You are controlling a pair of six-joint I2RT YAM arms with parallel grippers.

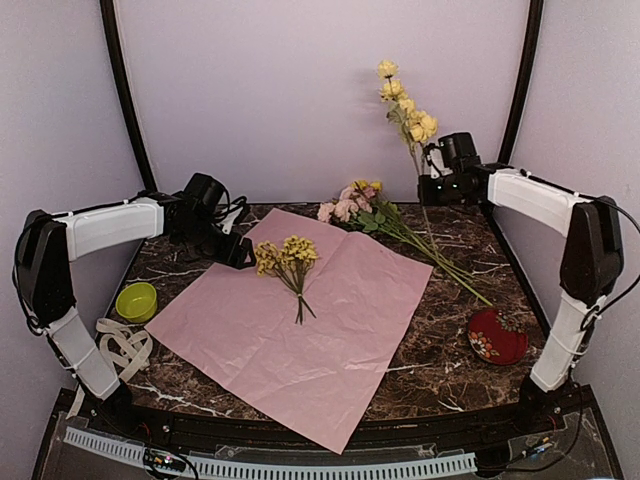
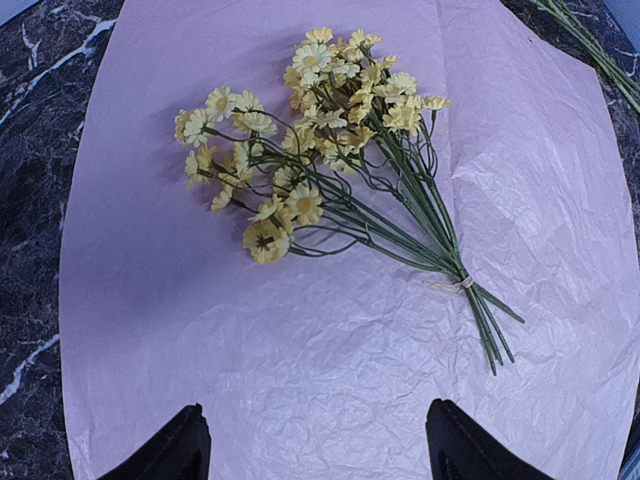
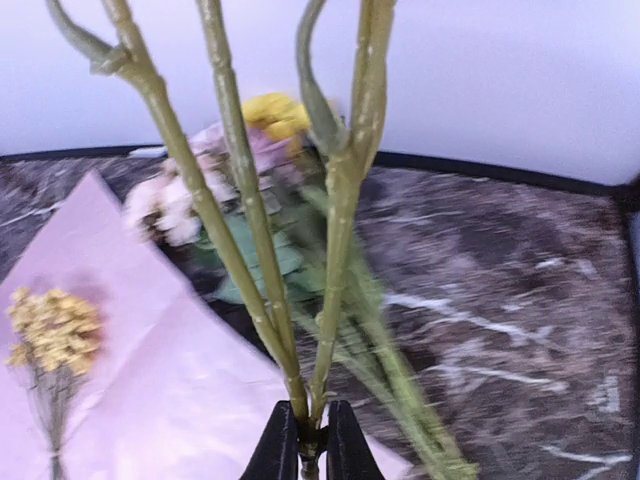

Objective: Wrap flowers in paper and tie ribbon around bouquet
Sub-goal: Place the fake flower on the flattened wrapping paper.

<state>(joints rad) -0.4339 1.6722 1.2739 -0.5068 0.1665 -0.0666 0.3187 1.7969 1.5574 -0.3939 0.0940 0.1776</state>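
Flowers on tall yellow stalks rise straight above the right claw, which is clamped partway up their stems; the paper lies below, to its left. Lower them gently beside the small yellow bunch, ahead of the wide-open left claw, stems parallel.

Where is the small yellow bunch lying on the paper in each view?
Top external: the small yellow bunch lies left of centre.
Left wrist: it fills the upper middle.
Right wrist: it is at lower left.
Shared landmark: the paper under it.
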